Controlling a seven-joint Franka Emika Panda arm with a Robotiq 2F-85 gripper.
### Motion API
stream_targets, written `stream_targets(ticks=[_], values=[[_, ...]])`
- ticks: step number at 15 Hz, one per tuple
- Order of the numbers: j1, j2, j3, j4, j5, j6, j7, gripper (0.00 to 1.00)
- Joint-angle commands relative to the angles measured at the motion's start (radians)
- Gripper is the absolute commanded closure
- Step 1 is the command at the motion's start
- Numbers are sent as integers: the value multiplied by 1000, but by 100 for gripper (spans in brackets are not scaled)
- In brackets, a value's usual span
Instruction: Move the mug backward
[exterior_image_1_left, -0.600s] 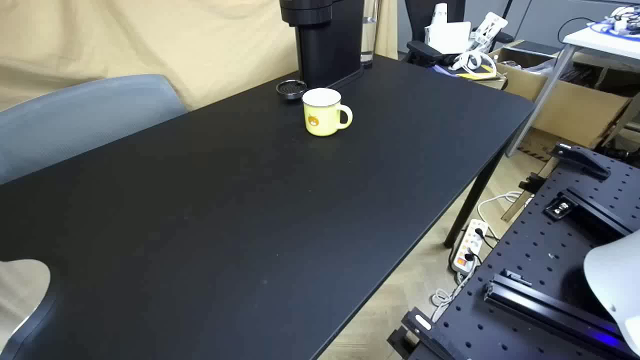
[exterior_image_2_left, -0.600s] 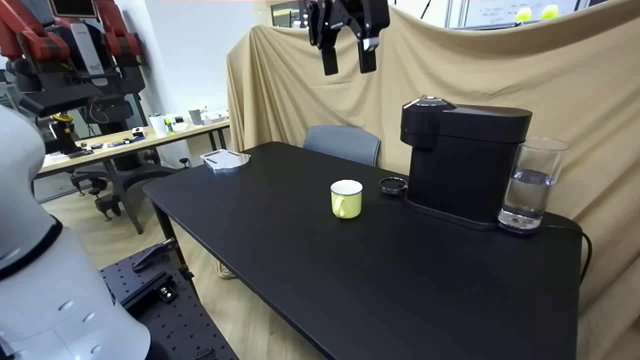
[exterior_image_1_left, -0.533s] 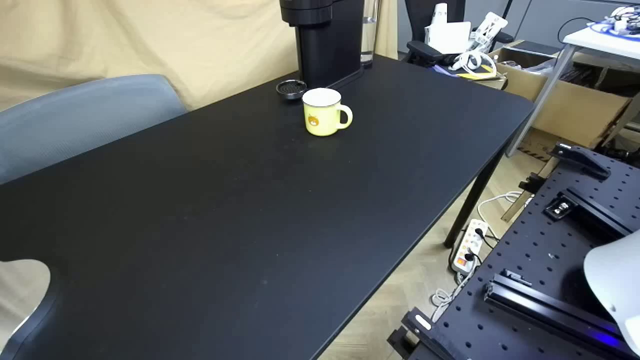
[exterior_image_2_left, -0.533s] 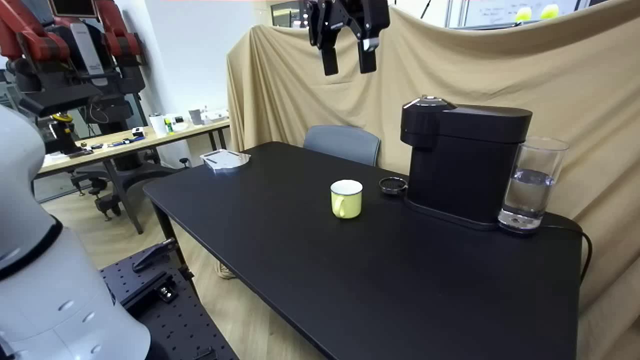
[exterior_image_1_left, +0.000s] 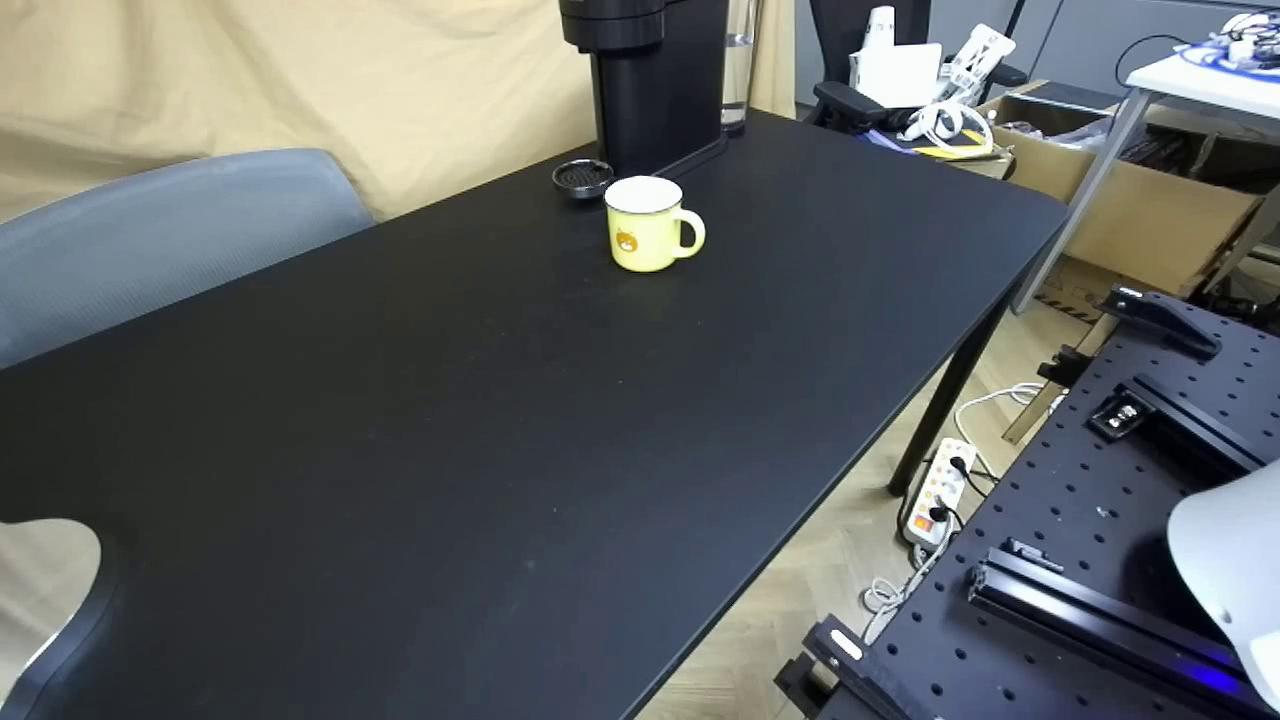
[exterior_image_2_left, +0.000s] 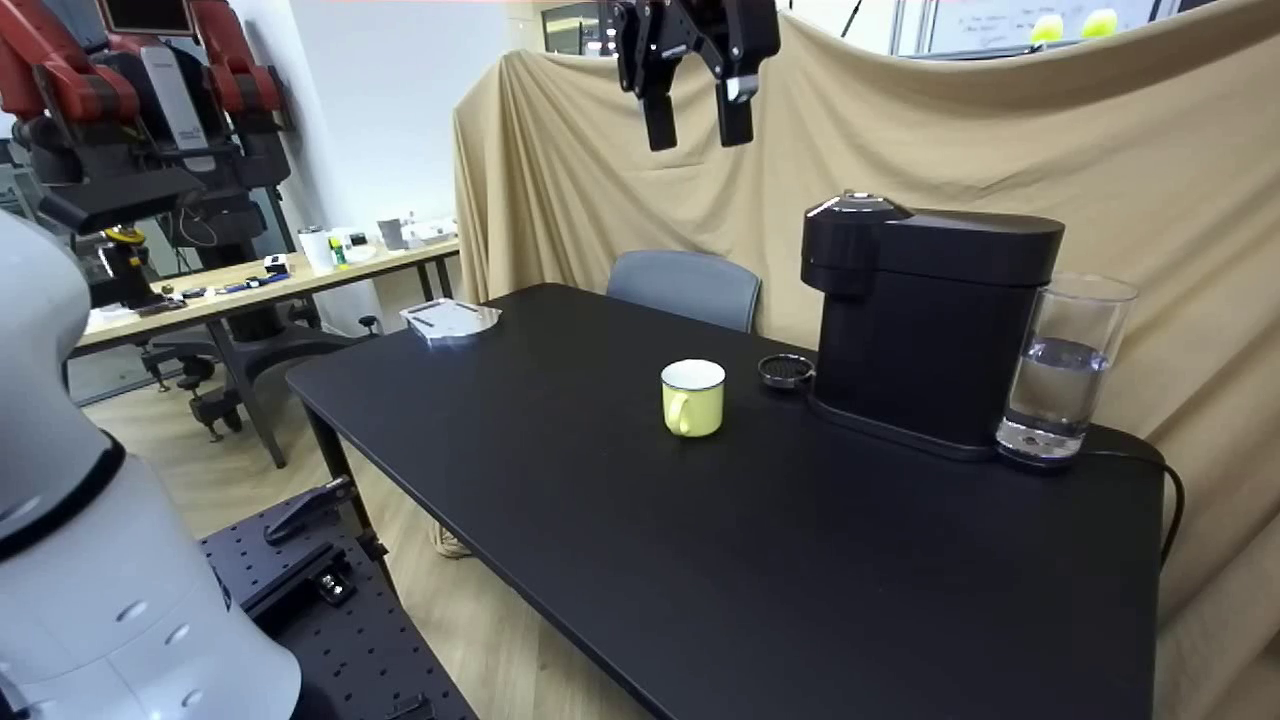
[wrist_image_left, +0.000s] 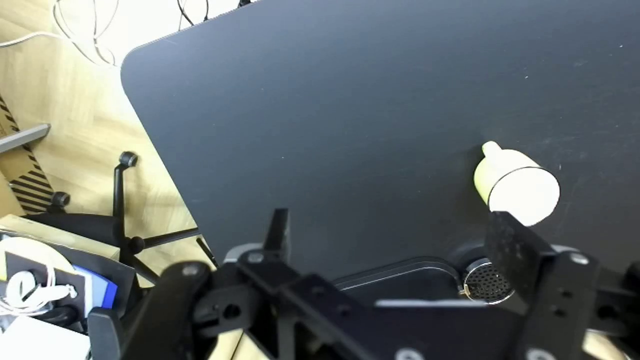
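Likely the very start: nothing grasped

Exterior view: mug (exterior_image_1_left: 645, 232) upright on the dark table (exterior_image_1_left: 450, 450), handle (exterior_image_1_left: 699, 232) out toward picture right, round grate (exterior_image_1_left: 583, 176) and coffee machine (exterior_image_1_left: 665, 100) behind it. No mark shows where "backward" ends. My judgement: move not begun. Left to do: reach the mug, take hold, shift it back, let go.

Exterior view: gripper (exterior_image_2_left: 698, 128) at the top edge, aimed down, jaws well spread, nothing held. The mug is far below on the table, clear of it and apart from the round grate. In this frame the two nearly line up one over the other, but depth is hard to read from here.

Wrist view: fingers (wrist_image_left: 517, 250) wide apart; table and what looks like the coffee machine show between them, no mug. The mug lies outside the gap, past the picture-right finger, its mouth near that fingertip in the picture only; handle toward top of frame. A sideways correction looks needed before any descent, else that finger could come down on the rim.
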Motion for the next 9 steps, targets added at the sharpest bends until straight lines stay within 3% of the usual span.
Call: stream_targets(ticks=[1, 4, 9], values=[[6, 0, -5, 2, -2, -2, 2, 0], [9, 20, -8, 12, 7, 6, 2, 0], [68, 200, 12, 76, 55, 108, -35, 0]])
